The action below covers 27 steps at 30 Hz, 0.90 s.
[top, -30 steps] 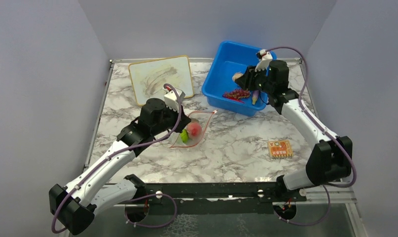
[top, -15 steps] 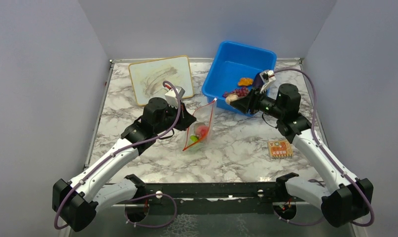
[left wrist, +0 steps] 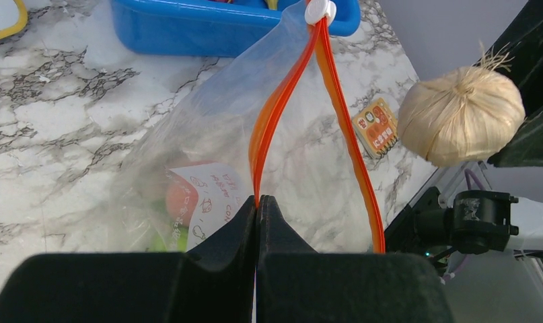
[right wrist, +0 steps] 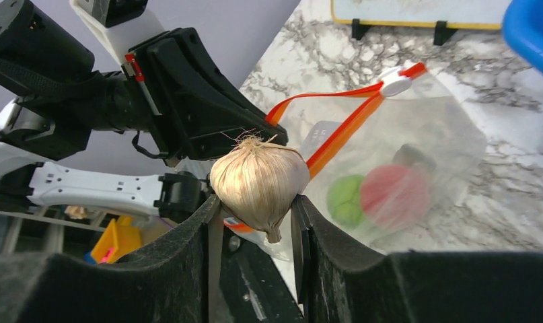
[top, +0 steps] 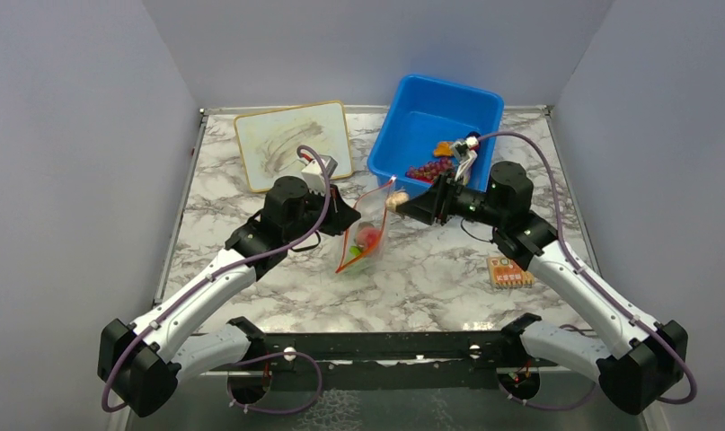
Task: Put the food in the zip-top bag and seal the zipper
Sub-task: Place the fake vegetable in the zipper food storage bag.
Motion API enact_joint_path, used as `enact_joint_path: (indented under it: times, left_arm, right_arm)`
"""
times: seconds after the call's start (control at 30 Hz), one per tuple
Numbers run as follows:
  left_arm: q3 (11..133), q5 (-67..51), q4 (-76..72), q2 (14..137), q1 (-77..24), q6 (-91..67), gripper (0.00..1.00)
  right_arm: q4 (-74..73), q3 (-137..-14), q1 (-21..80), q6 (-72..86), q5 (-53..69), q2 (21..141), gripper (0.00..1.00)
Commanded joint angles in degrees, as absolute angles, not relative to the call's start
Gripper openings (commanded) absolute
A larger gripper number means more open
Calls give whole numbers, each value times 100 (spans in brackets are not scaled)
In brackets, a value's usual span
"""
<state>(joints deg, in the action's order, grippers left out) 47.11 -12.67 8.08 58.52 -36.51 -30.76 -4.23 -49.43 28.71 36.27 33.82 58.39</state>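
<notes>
- Loading the garlic point(right wrist: 258, 183) is the step in hand: the right fingers point(right wrist: 188, 256) clamp it in the air, just beside the mouth of the bag point(top: 363, 235).
- Pressed together on one lip of the zipper point(left wrist: 265, 128), the left fingers point(left wrist: 214, 256) hold the bag upright with its mouth gaping.
- Inside lie the lime point(right wrist: 344, 200) and peach point(right wrist: 394, 195).
- Next, I judge, the garlic must come over the narrow gap between the strips before release.
- More food sits in the bin point(top: 403, 135), partly hidden by the right arm and too small to name.
- Whether the bag's bottom touches the table point(top: 430, 278) is unclear.
</notes>
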Motion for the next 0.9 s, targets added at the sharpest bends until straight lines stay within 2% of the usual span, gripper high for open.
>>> enact_joint_path:
  times: [0.0,0.3,0.67,0.87]
  left_arm:
    - [4708,-1414,579,5884,-3664,-3179,0]
    - [4790,-1555,564,5870,-3669,-3195,0]
    - [4864,-1642,617,5776,-3669,-3171,0]
    - [4879,-1642,522,5681,-3672,-3277,0]
  right_arm:
    - [-5,-5000,3213,4308,3312,6038,23]
    - [-268,-5253,3883,4904,2698,6698,23]
    - [-1217,-5429,3902,4900,1394,6946,24]
    - [-1386,-5557,3902,4882,1166,7096,33]
